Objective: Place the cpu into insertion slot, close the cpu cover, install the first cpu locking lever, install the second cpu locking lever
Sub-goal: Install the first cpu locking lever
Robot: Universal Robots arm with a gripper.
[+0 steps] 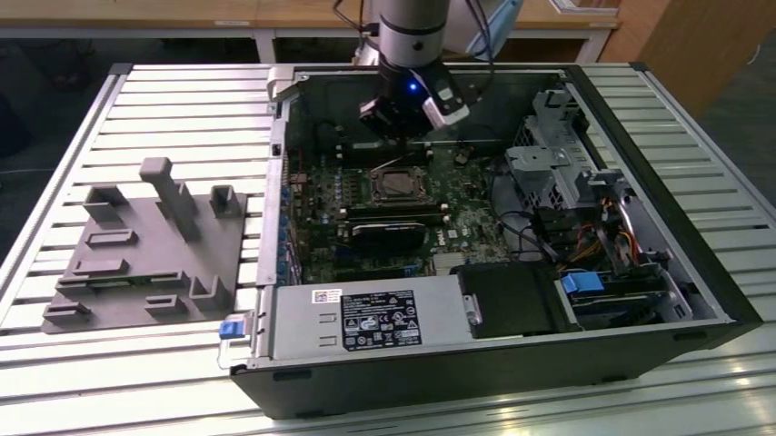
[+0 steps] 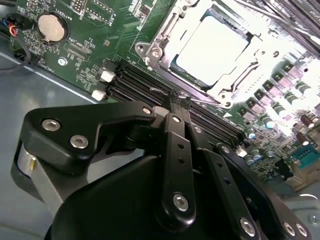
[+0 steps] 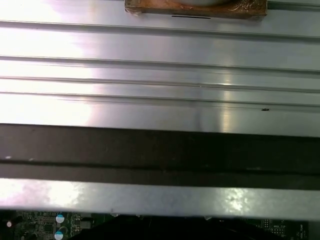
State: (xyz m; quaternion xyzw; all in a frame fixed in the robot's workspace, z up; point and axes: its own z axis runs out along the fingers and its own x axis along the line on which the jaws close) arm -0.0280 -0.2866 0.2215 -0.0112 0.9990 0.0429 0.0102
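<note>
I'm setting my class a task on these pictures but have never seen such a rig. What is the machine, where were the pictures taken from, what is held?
A robot arm reaches into an open computer on a slatted table; a grey tray lies beside it. The exterior view comes from a camera off the arm; both wrist cameras ride on it. In the second wrist view the gripper is shut near the cpu, which sits in its slot. Whether it pinches anything, I cannot tell.
</note>
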